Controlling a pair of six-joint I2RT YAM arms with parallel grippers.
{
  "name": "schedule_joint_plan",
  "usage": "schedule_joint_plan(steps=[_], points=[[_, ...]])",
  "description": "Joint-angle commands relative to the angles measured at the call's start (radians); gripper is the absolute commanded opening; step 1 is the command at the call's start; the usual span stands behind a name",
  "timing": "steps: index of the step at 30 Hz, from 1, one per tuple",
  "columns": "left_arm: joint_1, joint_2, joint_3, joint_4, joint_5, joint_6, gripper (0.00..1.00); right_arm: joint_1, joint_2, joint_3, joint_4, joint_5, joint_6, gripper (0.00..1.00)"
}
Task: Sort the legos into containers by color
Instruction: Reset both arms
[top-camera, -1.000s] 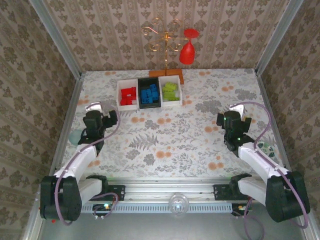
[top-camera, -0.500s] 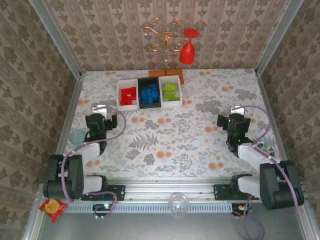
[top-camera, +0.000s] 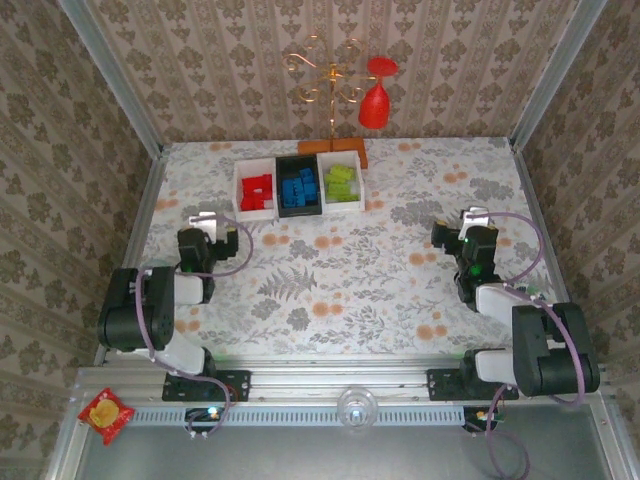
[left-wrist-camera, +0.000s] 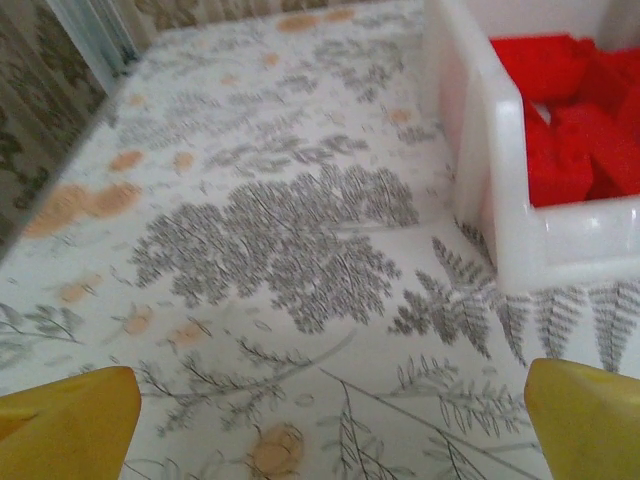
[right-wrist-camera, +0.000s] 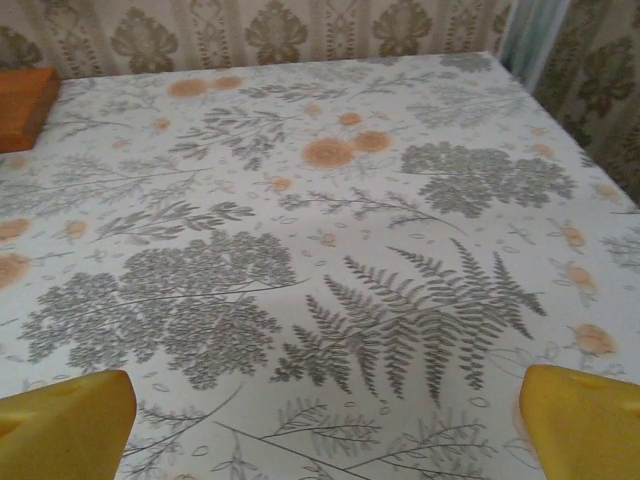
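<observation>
From the top camera, the containers sit in a row at the far middle of the table, two white bins with a black one between. The red legos lie in the left white bin, the blue legos in the black bin, and the green legos in the right white bin. Just behind the row stands the orange-brown base of a gold wire stand, with a red wine glass hanging from it. The left gripper sits over the cloth on the near left of the bins, well apart from them. The right gripper sits over the cloth at the right side, also well apart. How far either is spread cannot be told from here. A red snack packet lies on the rail at the near left corner.

In the left wrist view, the left gripper has its yellow fingertips spread wide at the bottom corners, holding nothing, with bare flowered cloth between them. Ahead to the right stands the corner of the white bin, the red legos heaped inside it.

In the right wrist view, the right gripper is likewise spread wide, its yellow fingertips at the bottom corners, empty and touching nothing. A corner of the orange-brown base shows at the far left edge.
</observation>
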Motion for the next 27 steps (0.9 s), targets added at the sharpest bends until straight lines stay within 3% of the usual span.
schedule_joint_plan(steps=[1, 6, 9, 27], points=[[0.013, -0.007, 0.014, 0.046, 0.052, -0.007, 1.00, -0.003, 0.022, -0.016, 0.129, -0.092, 0.008, 1.00], [0.013, -0.003, 0.014, 0.055, 0.047, -0.001, 1.00, -0.013, 0.233, -0.038, 0.369, -0.136, 0.020, 1.00], [0.010, -0.002, 0.010, 0.061, 0.040, 0.001, 1.00, -0.013, 0.219, 0.034, 0.210, -0.142, 0.016, 1.00], [0.005, -0.002, 0.011, 0.061, 0.033, 0.005, 1.00, 0.026, 0.230, 0.057, 0.181, -0.091, -0.018, 1.00]])
